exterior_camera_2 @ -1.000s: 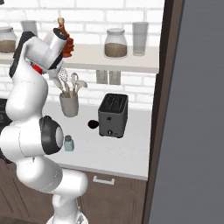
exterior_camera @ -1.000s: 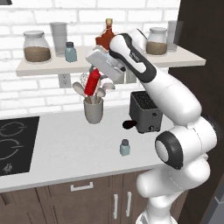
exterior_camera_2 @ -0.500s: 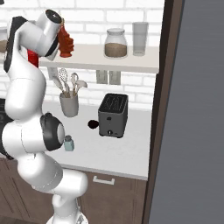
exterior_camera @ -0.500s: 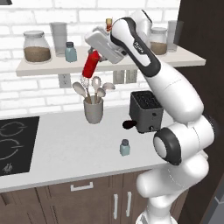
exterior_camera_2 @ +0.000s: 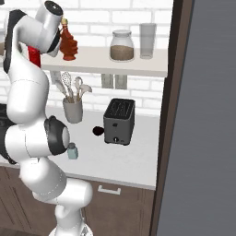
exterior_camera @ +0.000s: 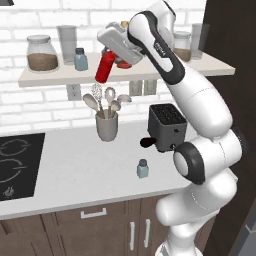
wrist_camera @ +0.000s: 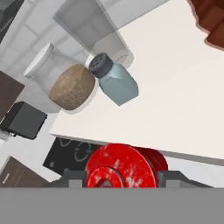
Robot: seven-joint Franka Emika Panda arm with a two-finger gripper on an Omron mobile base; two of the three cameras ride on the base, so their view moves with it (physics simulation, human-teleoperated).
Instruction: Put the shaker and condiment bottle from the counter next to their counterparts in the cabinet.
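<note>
My gripper (exterior_camera: 108, 56) is shut on the red condiment bottle (exterior_camera: 104, 68), which hangs tilted in front of the cabinet shelf's (exterior_camera: 60, 75) front edge. In the hand view the bottle (wrist_camera: 125, 168) sits between my fingers (wrist_camera: 73, 178), just short of the shelf board (wrist_camera: 175, 92). On the shelf stand a blue-grey shaker (exterior_camera: 80, 59) (wrist_camera: 115, 82) and the maple-leaf bottle (exterior_camera_2: 68, 44) (wrist_camera: 212, 22). The other shaker (exterior_camera: 143, 169) (exterior_camera_2: 72, 151) stands on the counter (exterior_camera: 75, 170) near its front edge.
On the shelf are a jar with brown contents (exterior_camera: 41, 53), a tall glass (exterior_camera: 67, 43), and another jar (exterior_camera_2: 122, 46) and glass (exterior_camera_2: 147, 40) at the right. On the counter stand a utensil holder (exterior_camera: 106, 125) and a black toaster (exterior_camera: 165, 128). A stove (exterior_camera: 17, 165) lies at left.
The arm has lifted the red bottle from above the utensil holder up to shelf height, with the hand swinging higher. The shaker on the counter has not moved.
</note>
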